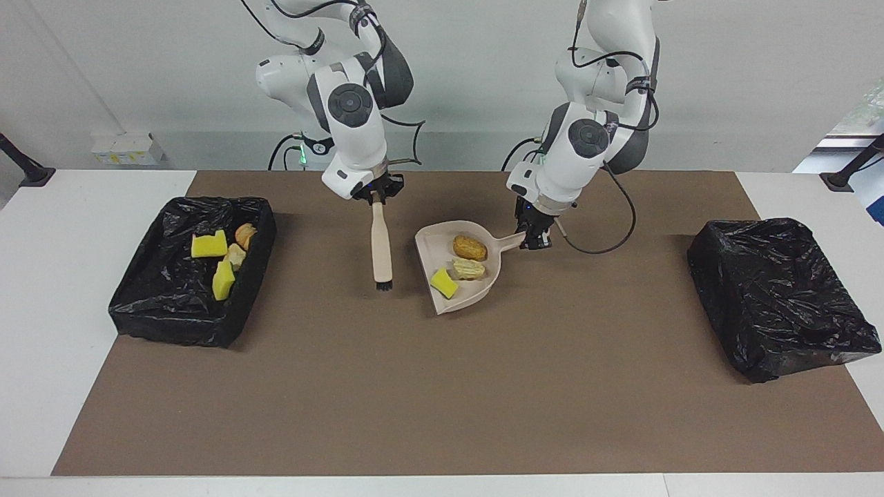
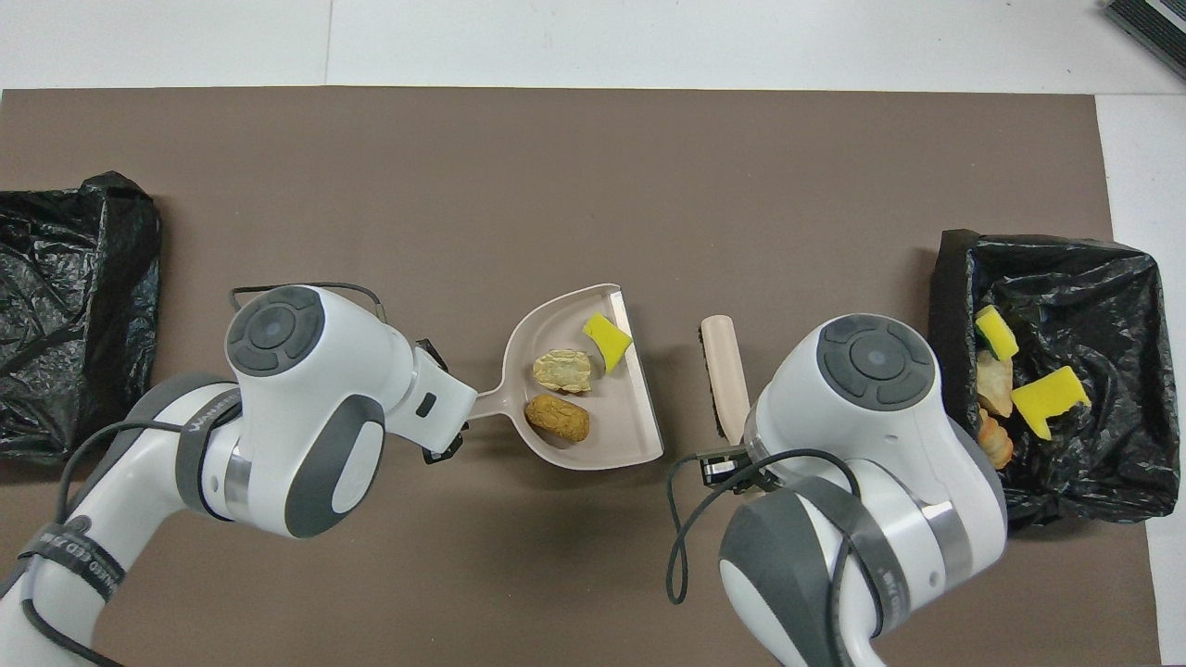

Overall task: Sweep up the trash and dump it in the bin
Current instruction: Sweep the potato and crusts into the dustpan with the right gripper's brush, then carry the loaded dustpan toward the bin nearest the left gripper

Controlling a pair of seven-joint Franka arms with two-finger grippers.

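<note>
The left pincer (image 1: 536, 241) grips the handle of the beige plastic dustpan (image 1: 442, 250), which holds three trash bits (image 1: 469, 268). Beside the dustpan, the right pincer (image 1: 376, 197) grips the beige brush (image 1: 380, 248), hanging bristles-down, maybe just off the brown tabletop (image 1: 442, 386). Toward the right arm's end, the black-lined bin (image 1: 145, 304) holds four trash scraps (image 1: 222, 279)

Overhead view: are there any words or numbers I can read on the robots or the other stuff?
Lower band on the left arm: white letters, too blurred and curved to read.
Upper band on the same arm: white letters, too small to read.
Dustpan and brush: no writing shows.
</note>
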